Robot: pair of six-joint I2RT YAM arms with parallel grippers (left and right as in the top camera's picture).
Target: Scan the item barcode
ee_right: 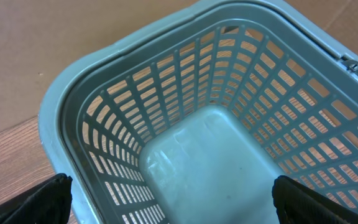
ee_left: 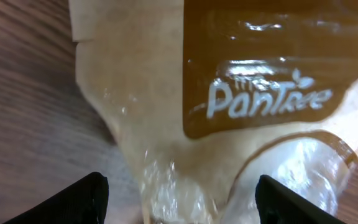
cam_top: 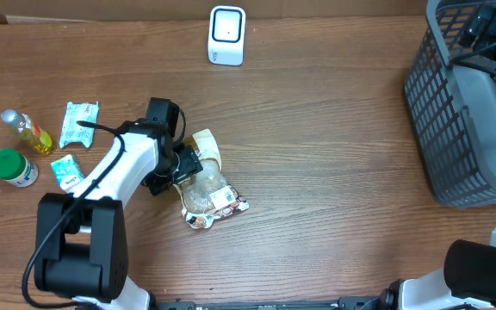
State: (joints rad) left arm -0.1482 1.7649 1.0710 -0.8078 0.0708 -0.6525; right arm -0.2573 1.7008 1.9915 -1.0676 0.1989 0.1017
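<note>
The item is a clear plastic bag (cam_top: pixel 207 182) with a brown "Pantree" label (ee_left: pixel 260 81), lying flat in the middle of the table. A white barcode sticker (cam_top: pixel 224 198) shows near its lower end. My left gripper (ee_left: pixel 182 200) hangs low over the bag, open; one black fingertip (ee_left: pixel 82 199) is over bare wood and the other over the plastic. In the overhead view the left gripper (cam_top: pixel 182 165) sits at the bag's left edge. A white scanner (cam_top: pixel 226 35) stands at the back. My right gripper (ee_right: pixel 173 199) is open above the basket, holding nothing.
A grey slatted basket (cam_top: pixel 455 112) stands at the right edge; its floor (ee_right: pixel 210 168) holds nothing. At the left lie a yellow bottle (cam_top: pixel 27 132), a green-lidded jar (cam_top: pixel 14 168), a white-green packet (cam_top: pixel 80 123) and a small teal packet (cam_top: pixel 67 172).
</note>
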